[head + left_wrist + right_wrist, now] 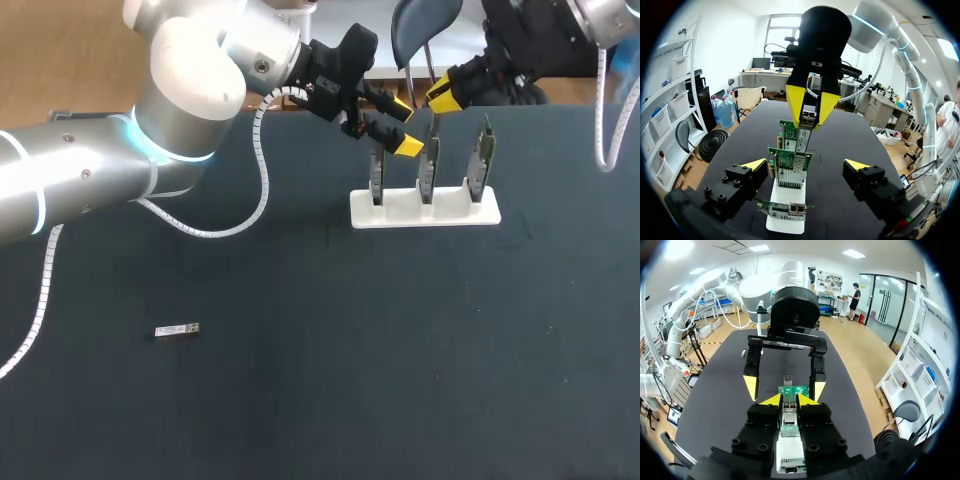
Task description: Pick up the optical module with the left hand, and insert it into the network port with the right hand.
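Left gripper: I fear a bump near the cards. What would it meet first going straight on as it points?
Probably the middle green circuit card in the white stand, straight ahead of the open left gripper; behind it, the right gripper shut on a silver optical module. Depth is unclear.

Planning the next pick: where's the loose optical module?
In the head view, the loose optical module lies alone on the table's left side, far from the white card rack.

We log our left arm [80, 185] as silver and white rounded housings, with a cyan light ring [160, 150] at one joint and a white coiled cable [264, 170] alongside. Our left tool [806, 165] and right tool [789, 400] have black bodies, socket screws [758, 446] and yellow tips.
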Controlling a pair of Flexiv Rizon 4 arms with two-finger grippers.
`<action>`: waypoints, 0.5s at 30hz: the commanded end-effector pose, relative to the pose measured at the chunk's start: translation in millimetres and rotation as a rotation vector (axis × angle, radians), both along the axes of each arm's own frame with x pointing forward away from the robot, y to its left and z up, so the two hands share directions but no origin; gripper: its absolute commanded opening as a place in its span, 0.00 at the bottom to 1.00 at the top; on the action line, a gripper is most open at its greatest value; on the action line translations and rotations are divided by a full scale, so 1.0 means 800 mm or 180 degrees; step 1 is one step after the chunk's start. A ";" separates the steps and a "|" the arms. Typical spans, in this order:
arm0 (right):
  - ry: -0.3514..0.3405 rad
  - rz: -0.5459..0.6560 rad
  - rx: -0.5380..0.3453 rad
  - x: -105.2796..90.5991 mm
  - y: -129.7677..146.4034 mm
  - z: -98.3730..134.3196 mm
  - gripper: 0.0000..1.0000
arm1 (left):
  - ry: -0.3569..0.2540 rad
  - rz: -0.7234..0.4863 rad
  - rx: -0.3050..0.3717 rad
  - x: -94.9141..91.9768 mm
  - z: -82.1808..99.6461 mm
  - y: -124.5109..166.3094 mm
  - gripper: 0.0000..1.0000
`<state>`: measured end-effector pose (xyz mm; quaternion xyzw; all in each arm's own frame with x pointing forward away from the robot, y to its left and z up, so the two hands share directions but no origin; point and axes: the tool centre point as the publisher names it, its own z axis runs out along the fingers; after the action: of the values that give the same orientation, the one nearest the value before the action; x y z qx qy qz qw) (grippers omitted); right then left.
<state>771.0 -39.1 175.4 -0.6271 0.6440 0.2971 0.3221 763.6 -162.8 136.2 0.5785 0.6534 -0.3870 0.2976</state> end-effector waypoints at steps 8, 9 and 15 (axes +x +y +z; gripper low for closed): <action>0.0069 -0.0047 0.0000 -0.002 -0.003 -0.011 0.00 | 0.0008 -0.0007 0.0015 0.001 0.001 0.000 1.00; 0.0077 -0.0049 0.0002 -0.002 -0.003 -0.012 0.00 | 0.0008 -0.0007 0.0015 0.001 0.001 0.000 1.00; 0.0097 -0.0063 -0.0003 -0.004 -0.004 -0.015 0.00 | 0.0008 -0.0007 0.0015 0.001 0.001 0.000 1.00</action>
<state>769.1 -41.8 164.8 -0.6172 0.6544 0.3035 0.3144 763.6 -162.8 136.2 0.5785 0.6534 -0.3870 0.2976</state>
